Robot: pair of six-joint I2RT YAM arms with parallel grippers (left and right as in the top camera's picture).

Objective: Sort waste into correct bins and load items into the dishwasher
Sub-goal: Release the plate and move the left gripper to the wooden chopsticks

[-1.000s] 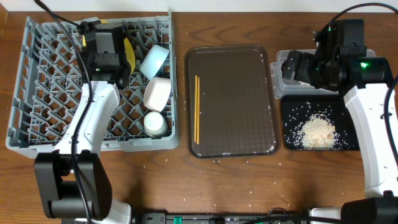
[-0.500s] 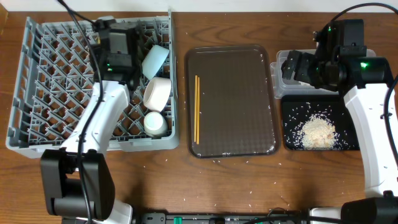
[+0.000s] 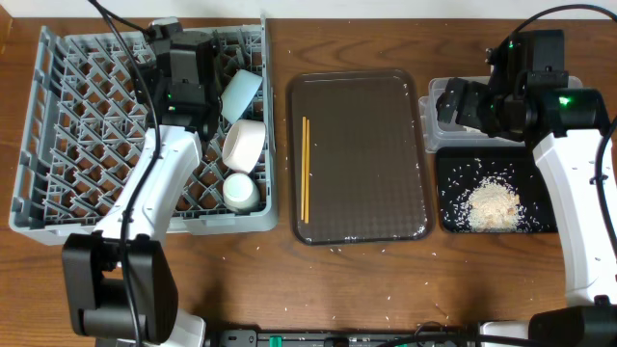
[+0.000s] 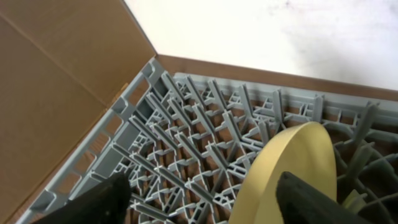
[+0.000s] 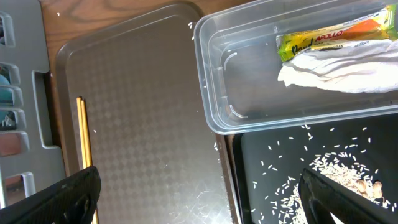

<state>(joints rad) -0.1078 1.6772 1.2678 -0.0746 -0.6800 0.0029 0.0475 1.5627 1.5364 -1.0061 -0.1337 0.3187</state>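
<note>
1. My left tool point(image 4: 202, 190) has slid a little to the right, over the far right part of the rack point(image 3: 39, 125). From overhead it now hides the plate point(image 4: 298, 162), which showed beside it a second ago.
2. Its fingers are spread wide. The plate stands on edge between them among the pegs, and I cannot tell whether the right finger touches it. I judge it parked, so I can back away.
3. My right tool point(image 5: 205, 199) has not moved. It hangs over the tub point(image 5: 249, 93) at the far right corner, spread and holding nothing.
4. Besides the plate, the rack holds the blue bowl point(image 3: 241, 93), the white bowl point(image 3: 244, 143) and the cup point(image 3: 240, 191) along its right side.
5. The tub holds the wrapper point(image 5: 336, 38) and the napkin point(image 5: 336, 68).
6. The black tray point(image 3: 448, 222), just nearer than the tub, holds the rice point(image 3: 492, 202).
7. The chopsticks point(image 3: 305, 169) lie on the left side of the brown tray point(image 3: 366, 154), mid-bench. They look like the only item left to load.
</note>
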